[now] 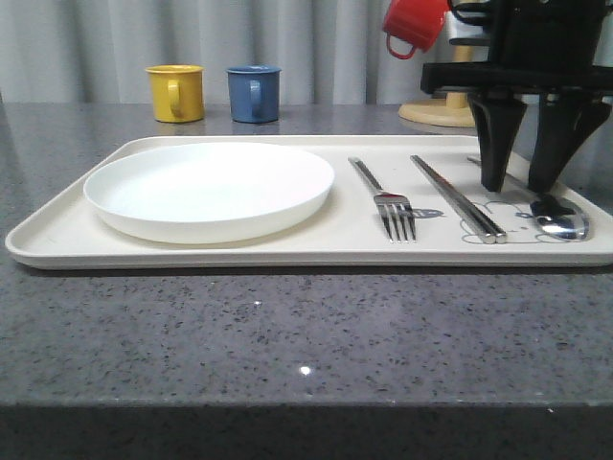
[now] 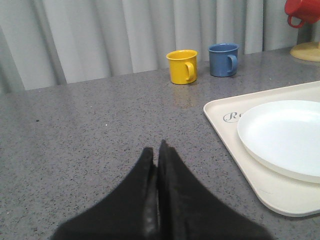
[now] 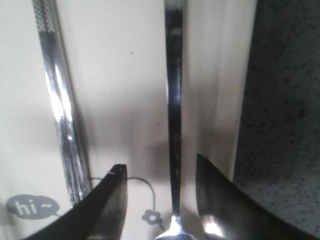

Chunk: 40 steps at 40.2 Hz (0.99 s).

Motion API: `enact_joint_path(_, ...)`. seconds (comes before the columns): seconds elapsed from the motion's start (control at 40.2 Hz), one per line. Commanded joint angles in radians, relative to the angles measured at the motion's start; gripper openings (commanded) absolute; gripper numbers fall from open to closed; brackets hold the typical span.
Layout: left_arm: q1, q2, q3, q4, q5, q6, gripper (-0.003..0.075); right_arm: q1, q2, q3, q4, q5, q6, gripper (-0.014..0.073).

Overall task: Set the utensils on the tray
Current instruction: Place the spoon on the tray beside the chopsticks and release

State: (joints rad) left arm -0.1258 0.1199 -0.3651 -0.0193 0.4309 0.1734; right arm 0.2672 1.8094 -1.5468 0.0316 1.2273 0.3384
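Tray (image 1: 67,244) sits flat on grey speckled counter (image 1: 287,335), long side facing the camera. White plate (image 1: 209,189) lies on its left half. Right of the plate, all on the tray and apart from each other: fork (image 1: 388,203) with tines toward the camera, then chopsticks (image 1: 458,197) lying together, then spoon (image 1: 558,218) near the right rim, bowl toward the camera. Right gripper (image 1: 523,182) hangs over the spoon handle, fingers apart, one tip on each side of the handle; right wrist view shows the handle (image 3: 174,120) running between the two fingers, nothing clamped. Whether tips touch the tray, cannot tell. Left gripper (image 2: 157,155) is off the tray, above bare counter left of it, fingers pressed together, holding nothing. Yellow cup (image 1: 176,92) and blue cup (image 1: 254,93) stand behind the tray. Red cup (image 1: 414,26) hangs on a wooden stand (image 1: 439,110) at back right.
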Motion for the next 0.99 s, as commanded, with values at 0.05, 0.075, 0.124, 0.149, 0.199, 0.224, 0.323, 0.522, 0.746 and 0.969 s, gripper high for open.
enact_joint_path(0.05, -0.008, 0.013, -0.028, -0.010, -0.084, -0.002, -0.0018, -0.002, -0.149, -0.076, -0.022, 0.108, 0.000, 0.0382)
enact_joint_path(0.075, -0.008, 0.013, -0.028, -0.010, -0.084, -0.002, -0.0018, -0.002, -0.164, -0.080, -0.025, 0.108, 0.000, 0.0381)
enact_joint_path(0.124, -0.008, 0.013, -0.028, -0.010, -0.084, -0.002, -0.0018, -0.002, -0.200, -0.085, -0.037, 0.108, -0.004, 0.0370)
enact_joint_path(0.149, -0.008, 0.013, -0.028, -0.010, -0.084, -0.002, -0.0018, -0.002, -0.220, -0.085, -0.046, 0.108, -0.010, 0.0355)
enact_joint_path(0.199, -0.008, 0.013, -0.028, -0.010, -0.084, -0.002, -0.0018, -0.002, -0.249, -0.085, -0.057, 0.108, -0.021, 0.0297)
enact_joint_path(0.224, -0.008, 0.013, -0.028, -0.010, -0.084, -0.002, -0.0018, -0.002, -0.267, -0.085, -0.062, 0.108, -0.030, 0.0260)
enact_joint_path(0.323, -0.008, 0.013, -0.028, -0.010, -0.084, -0.002, -0.0018, -0.002, -0.321, -0.078, -0.066, 0.097, -0.070, 0.0057)
enact_joint_path(0.522, -0.008, 0.013, -0.028, -0.010, -0.084, -0.002, -0.0018, -0.002, -0.486, 0.052, -0.100, -0.080, -0.097, -0.0069)
enact_joint_path(0.746, -0.008, 0.013, -0.028, -0.010, -0.084, -0.002, -0.0018, -0.002, -0.780, 0.418, -0.114, -0.445, -0.143, -0.0069)
enact_joint_path(0.969, -0.008, 0.013, -0.028, -0.010, -0.084, -0.002, -0.0018, -0.002, -1.103, 0.853, -0.161, -0.805, -0.144, -0.0069)
